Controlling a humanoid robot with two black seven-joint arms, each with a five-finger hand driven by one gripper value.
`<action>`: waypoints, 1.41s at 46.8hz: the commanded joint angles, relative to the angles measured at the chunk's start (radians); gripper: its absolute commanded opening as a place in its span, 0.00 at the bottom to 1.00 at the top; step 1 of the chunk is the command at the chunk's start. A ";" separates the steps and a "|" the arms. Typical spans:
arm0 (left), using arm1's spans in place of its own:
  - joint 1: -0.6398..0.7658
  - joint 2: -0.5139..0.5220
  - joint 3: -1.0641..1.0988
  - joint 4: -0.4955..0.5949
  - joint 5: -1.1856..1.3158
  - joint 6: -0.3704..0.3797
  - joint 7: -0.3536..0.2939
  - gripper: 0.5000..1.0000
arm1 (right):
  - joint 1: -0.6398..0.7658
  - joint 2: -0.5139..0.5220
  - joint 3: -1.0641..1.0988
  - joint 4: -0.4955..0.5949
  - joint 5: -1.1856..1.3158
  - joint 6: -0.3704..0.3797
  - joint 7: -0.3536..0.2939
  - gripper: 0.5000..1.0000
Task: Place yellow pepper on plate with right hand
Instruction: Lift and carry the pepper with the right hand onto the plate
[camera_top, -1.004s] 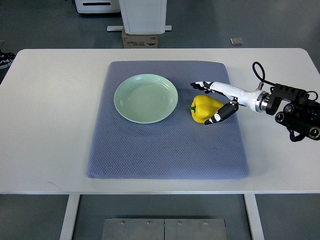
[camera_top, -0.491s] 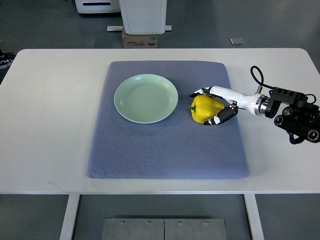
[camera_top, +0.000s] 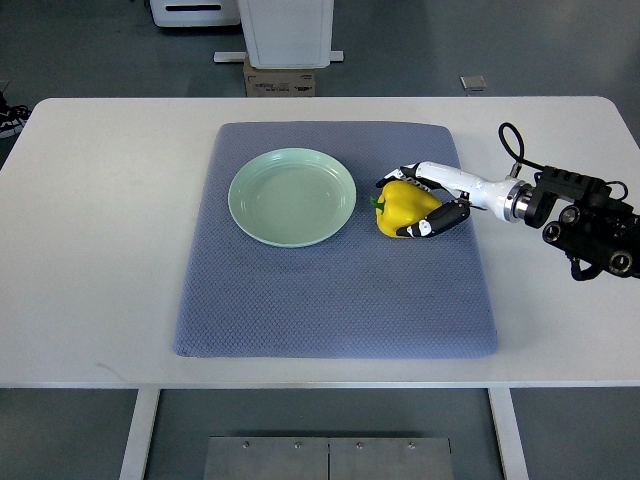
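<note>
Item: yellow pepper (camera_top: 403, 207). Location: on the blue mat (camera_top: 335, 300), just right of the plate (camera_top: 292, 196), apart from its rim, stem end turned toward the plate. Not on the plate.

Item: right hand (camera_top: 428, 203). Entered from the right of the plate, forearm stretched across the white table (camera_top: 110, 250). Fingers (camera_top: 425, 228) curled round the pepper from its far side and its near side, in contact, gripping the fruit. Whether lifted off the mat or resting on it: cannot tell from above.

Item: plate. Pale green, bare, sitting on the upper left part of the mat.

Item: left hand. Not seen.

Status of task: grasp judged made; carry and set-down outstanding. Remaining, as judged: raise the pepper clear of the mat, move it leftward over the plate rim, lower onto the plate centre, release the fingers, draw back to the right of the plate. Roughly the first part complete, the larger part left.

Risk noted: rounded, smooth skin, liable to roll on release.
</note>
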 joint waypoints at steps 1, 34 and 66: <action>0.000 0.000 0.000 0.000 0.000 0.000 0.000 1.00 | 0.001 0.002 0.035 -0.003 0.001 0.002 -0.009 0.00; 0.000 0.000 0.000 0.000 0.000 0.000 0.000 1.00 | 0.136 0.206 0.064 -0.018 0.013 0.008 -0.165 0.00; 0.000 0.000 0.000 0.000 0.000 0.000 0.000 1.00 | 0.115 0.332 0.066 -0.095 0.041 -0.049 -0.391 0.00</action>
